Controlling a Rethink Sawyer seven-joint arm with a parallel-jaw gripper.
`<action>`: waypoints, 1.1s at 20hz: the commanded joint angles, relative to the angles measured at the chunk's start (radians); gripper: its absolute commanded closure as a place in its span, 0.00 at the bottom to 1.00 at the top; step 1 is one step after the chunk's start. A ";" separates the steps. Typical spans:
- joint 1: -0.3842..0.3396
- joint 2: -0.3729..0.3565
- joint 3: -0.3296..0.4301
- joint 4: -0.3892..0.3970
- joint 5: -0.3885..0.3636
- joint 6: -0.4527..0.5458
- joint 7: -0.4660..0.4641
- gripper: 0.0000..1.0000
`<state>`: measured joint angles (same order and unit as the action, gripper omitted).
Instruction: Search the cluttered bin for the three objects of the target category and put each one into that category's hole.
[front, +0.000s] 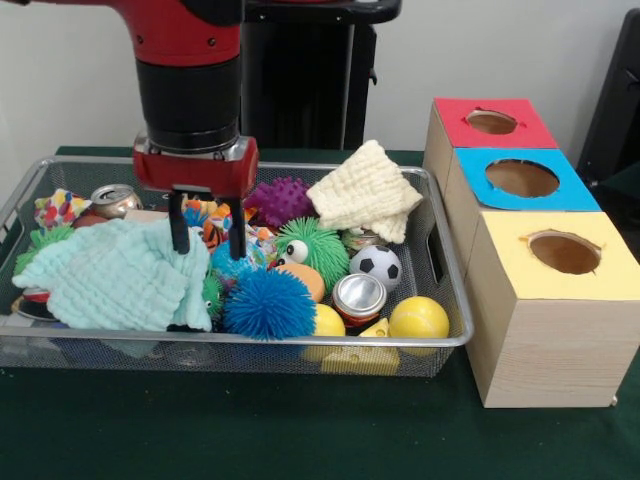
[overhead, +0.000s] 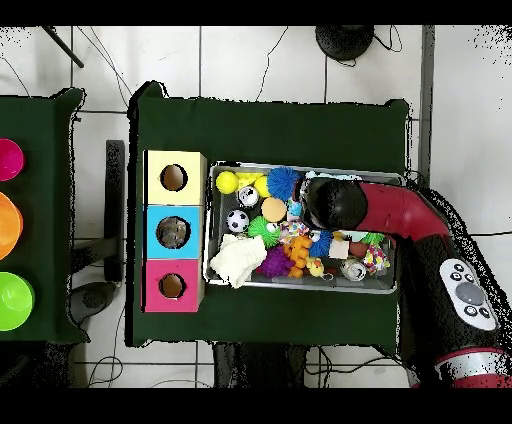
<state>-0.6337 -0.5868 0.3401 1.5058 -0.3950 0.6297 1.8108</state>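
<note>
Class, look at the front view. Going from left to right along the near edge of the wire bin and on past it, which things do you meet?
Mint green cloth → blue spiky ball → silver can → yellow ball → the bin rim → yellow-topped wooden box.

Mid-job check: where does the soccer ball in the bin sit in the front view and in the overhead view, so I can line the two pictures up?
Front view: the soccer ball lies in the right part of the bin, just above a can's silver top.
Overhead view: the same ball sits at the bin's left end, beside the blue hole.
Shared landmark: the cream cloth, lying at the bin end nearest the boxes in both views.
</note>
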 joint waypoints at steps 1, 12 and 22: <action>-0.054 0.083 0.114 -0.117 -0.080 0.145 -0.339 0.00; -0.146 0.021 0.164 -0.045 -0.119 0.173 -0.370 0.00; -0.186 0.021 0.179 0.052 -0.165 0.103 -0.337 0.00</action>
<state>-0.8050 -0.5751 0.4451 1.4593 -0.4867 0.6722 1.7587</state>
